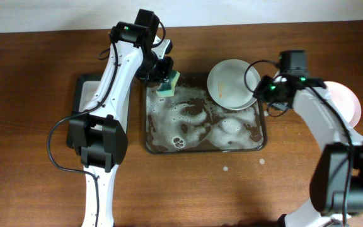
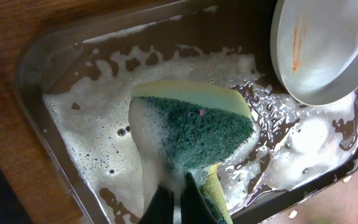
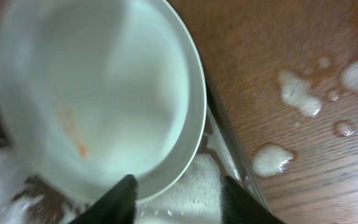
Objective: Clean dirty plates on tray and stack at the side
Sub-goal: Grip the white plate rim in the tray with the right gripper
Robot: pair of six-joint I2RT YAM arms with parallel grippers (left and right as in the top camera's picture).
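L hand (image 2: 179,200) clamps the sponge (image 2: 197,130); R hand (image 3: 179,200) straddles rim of tilted plate (image 3: 92,93), grip unclear, so the wet plate cd slip down into tray (image 2: 33,81).

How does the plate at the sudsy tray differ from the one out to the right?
The tray plate is tilted over a corner of the tray; the side plate lies flat on the table. The tray plate is white with an orange streak; the side plate looks pinkish, half hidden by the right arm. Both are round.
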